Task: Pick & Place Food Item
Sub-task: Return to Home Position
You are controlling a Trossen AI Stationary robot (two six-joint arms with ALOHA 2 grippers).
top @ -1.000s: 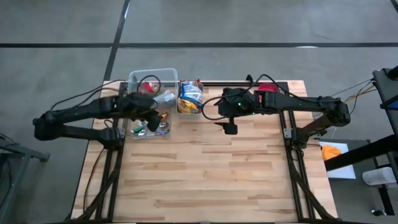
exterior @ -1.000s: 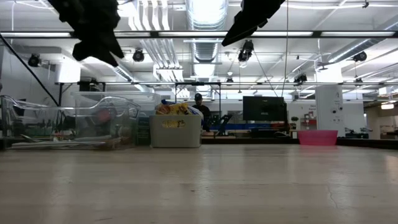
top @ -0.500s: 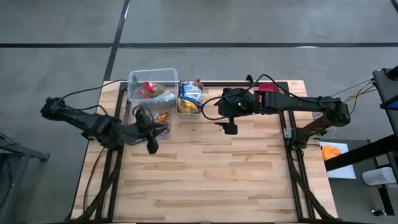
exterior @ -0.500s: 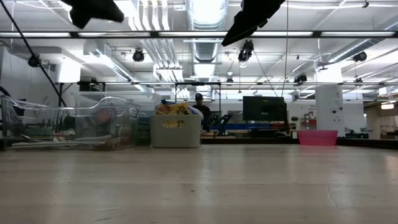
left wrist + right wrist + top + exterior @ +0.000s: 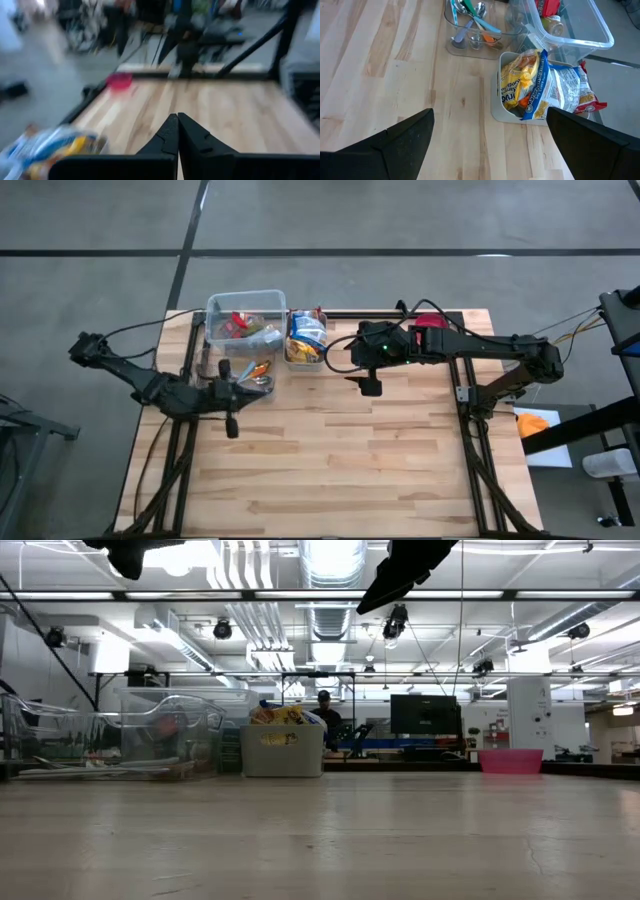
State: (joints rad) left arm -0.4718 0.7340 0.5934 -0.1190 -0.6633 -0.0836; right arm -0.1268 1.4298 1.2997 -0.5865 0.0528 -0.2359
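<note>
Bins point(image 5: 246, 297) hug the far table point(image 5: 380, 470) edge; left end effector point(image 5: 232, 429) closed, right end effector point(image 5: 369, 388) spread, both empty.

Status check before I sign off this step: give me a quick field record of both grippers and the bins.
spoon bin: transparent, holds several spoons, blue and orange among them
snack bin: beside the spoon bin, stuffed with snack bags
clear tub: on the far side of the spoon bin, red packet inside
left gripper: shut, empty, raised over the table near the spoon bin
right gripper: open, empty, raised near the snack bin
</note>
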